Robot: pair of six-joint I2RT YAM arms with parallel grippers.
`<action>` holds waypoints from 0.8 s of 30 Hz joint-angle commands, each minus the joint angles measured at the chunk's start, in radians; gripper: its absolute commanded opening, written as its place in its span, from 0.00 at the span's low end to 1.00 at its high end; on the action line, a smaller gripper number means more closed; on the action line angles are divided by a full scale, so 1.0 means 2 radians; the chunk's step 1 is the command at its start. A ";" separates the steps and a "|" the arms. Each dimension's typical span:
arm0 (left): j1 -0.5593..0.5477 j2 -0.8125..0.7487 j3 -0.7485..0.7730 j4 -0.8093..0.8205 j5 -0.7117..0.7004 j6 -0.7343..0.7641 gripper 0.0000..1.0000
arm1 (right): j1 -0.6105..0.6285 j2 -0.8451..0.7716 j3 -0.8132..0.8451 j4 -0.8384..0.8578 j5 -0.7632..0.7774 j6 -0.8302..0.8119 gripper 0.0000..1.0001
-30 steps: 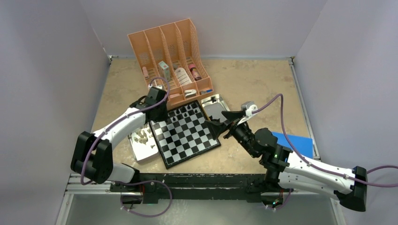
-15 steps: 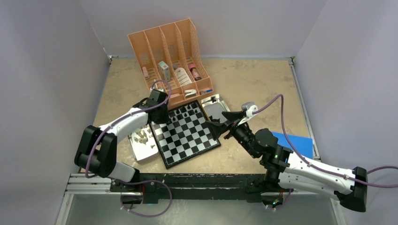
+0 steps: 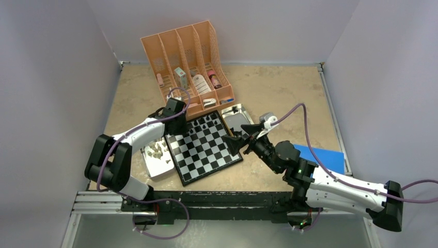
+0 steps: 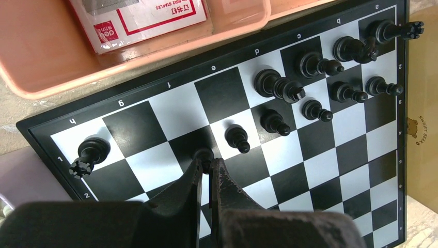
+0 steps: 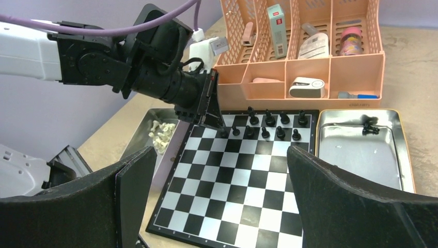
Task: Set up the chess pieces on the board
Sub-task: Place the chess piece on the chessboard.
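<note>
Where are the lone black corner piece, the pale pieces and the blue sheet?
Corner piece (image 4: 93,150): left wrist view, its round body.
Pale pieces (image 5: 163,131): right wrist view, middle of the heap.
Blue sheet (image 3: 333,157): top view, its bare middle.

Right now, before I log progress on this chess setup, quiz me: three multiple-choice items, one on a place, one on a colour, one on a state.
1. The pale pieces lie: A on the board; B in the metal tray left of it; C in the left end effector.
2. The pieces standing on the board are: A black only; B pale only; C both colours.
3. The left end effector is: A open; B shut on a black pawn; C shut on a pale piece.

Key: B, they are heaped in that tray; A, only black pieces stand there, along the far rows; B, its fingers pinch the pawn's head.
</note>
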 commanded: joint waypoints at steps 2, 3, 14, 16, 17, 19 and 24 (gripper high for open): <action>0.002 0.008 0.009 0.002 -0.018 0.005 0.03 | 0.002 0.002 0.012 0.021 -0.007 -0.003 0.99; 0.002 0.009 0.010 0.001 -0.018 0.006 0.04 | 0.002 0.003 0.012 0.020 -0.005 -0.002 0.99; 0.002 0.009 0.017 -0.012 -0.023 0.004 0.15 | 0.002 0.014 0.010 0.023 -0.004 0.000 0.99; 0.002 0.008 0.019 -0.015 -0.023 0.004 0.15 | 0.002 0.016 0.011 0.023 -0.004 0.001 0.99; 0.002 0.007 0.021 -0.016 -0.022 0.004 0.16 | 0.002 0.017 0.011 0.023 -0.004 0.000 0.99; 0.002 0.004 0.024 -0.019 -0.020 0.003 0.17 | 0.002 0.017 0.011 0.022 -0.004 0.002 0.99; 0.002 -0.010 0.037 -0.027 -0.010 0.004 0.26 | 0.002 0.021 0.009 0.022 -0.003 0.005 0.99</action>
